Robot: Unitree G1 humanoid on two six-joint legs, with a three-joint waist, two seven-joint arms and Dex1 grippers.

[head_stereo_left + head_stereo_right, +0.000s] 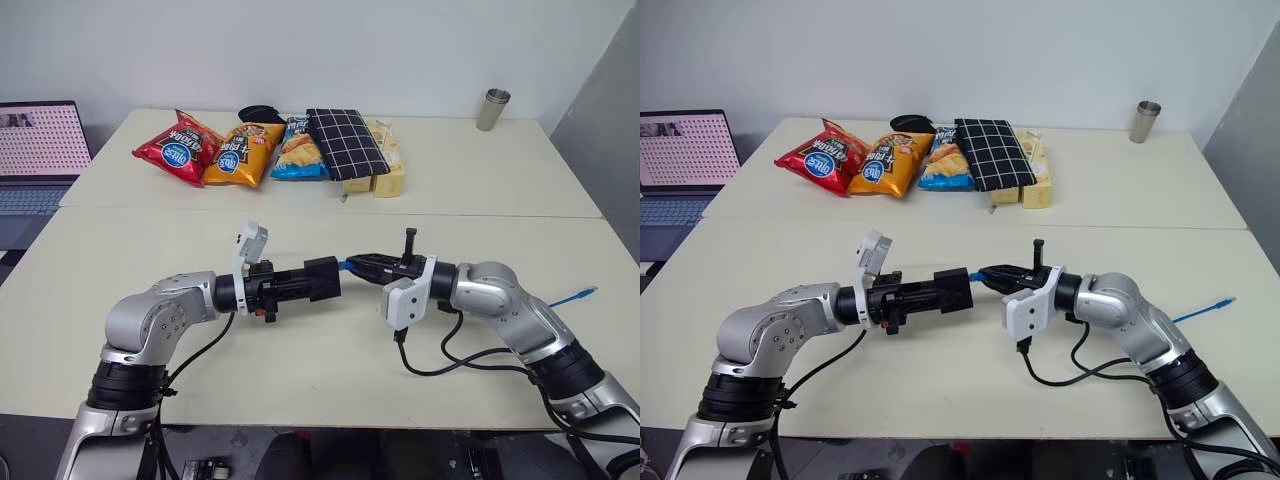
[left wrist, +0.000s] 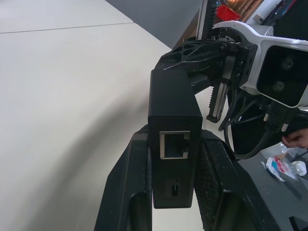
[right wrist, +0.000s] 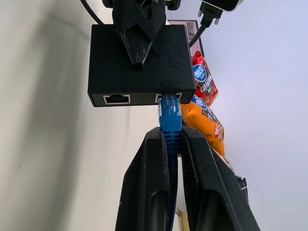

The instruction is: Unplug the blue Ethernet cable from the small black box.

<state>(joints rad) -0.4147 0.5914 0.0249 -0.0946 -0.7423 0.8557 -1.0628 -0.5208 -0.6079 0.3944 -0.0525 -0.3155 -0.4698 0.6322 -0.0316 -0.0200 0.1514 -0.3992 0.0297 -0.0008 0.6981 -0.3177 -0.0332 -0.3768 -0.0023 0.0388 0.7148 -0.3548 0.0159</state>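
The small black box (image 1: 322,278) hangs above the table, with my left gripper (image 1: 316,281) shut on it, one finger on each flat side. The blue Ethernet cable (image 3: 170,113) is plugged into one port on the box's far edge, beside an empty port (image 3: 117,99). My right gripper (image 3: 171,137) is shut on the cable right behind its plug, facing the left gripper. The cable's free end (image 1: 580,295) lies on the table at the right. Another empty port (image 2: 174,144) on the box faces the left wrist camera.
At the table's back lie several snack bags (image 1: 235,152), a black-and-white checked pouch (image 1: 345,143) and a yellow pack (image 1: 388,160). A metal cup (image 1: 492,108) stands at the far right. A laptop (image 1: 38,150) sits at the left. My black cable (image 1: 450,360) loops under the right arm.
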